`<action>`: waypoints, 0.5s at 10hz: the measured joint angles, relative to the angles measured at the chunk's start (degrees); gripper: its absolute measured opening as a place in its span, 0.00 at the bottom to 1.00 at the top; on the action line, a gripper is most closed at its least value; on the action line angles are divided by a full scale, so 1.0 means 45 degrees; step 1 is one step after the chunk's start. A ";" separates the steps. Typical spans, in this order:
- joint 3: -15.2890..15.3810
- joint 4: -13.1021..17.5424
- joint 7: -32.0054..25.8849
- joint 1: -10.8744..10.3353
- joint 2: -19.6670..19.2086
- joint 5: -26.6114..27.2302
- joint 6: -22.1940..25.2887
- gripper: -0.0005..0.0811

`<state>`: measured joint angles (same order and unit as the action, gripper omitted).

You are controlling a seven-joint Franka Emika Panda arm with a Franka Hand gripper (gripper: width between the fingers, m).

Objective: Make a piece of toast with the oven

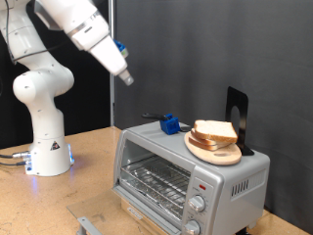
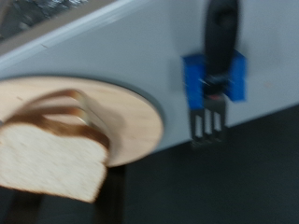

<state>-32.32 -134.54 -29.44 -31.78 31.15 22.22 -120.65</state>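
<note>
The white arm's two-finger gripper [image 1: 127, 78] hangs in the air above the exterior view's centre, angled downward toward that view's right, and nothing shows between its fingers; whether the jaws are spread or pressed together I cannot tell, since the tip is small in the exterior view and the fingers do not appear in the wrist view at all. Outward from it, down and to the exterior view's right, comes a small blue block-shaped holder [image 1: 171, 124] gripping a black-handled slotted spatula [image 2: 217, 70], which lies on the roof of the boxy silver-grey toaster oven [image 1: 186, 176]. Farther right on the same roof sits a round wooden plate [image 1: 227, 157], and on it rests the piece of toast [image 1: 214, 130], a pale square bread slice with a tan crust; in the wrist view a second matching slice seems to lie beneath it, both overhanging the plate's rim. So the bread lies below the gripper and well apart from it, beyond the spatula. The oven's glass door looks folded down open with the wire rack exposed behind it.
</note>
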 joint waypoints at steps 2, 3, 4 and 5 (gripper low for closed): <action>0.0672 0.0009 0.1351 0.0123 0.0351 -0.0011 0.0313 0.84; 0.0637 0.0001 0.1234 0.0116 0.0343 -0.0011 0.0313 0.84; 0.0630 -0.0002 0.0980 0.0051 0.0343 0.0144 0.0187 0.84; 0.0717 -0.0004 0.0706 -0.0128 0.0349 0.0264 -0.0044 0.84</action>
<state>-29.09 -134.56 -26.27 -32.36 32.72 23.41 -120.85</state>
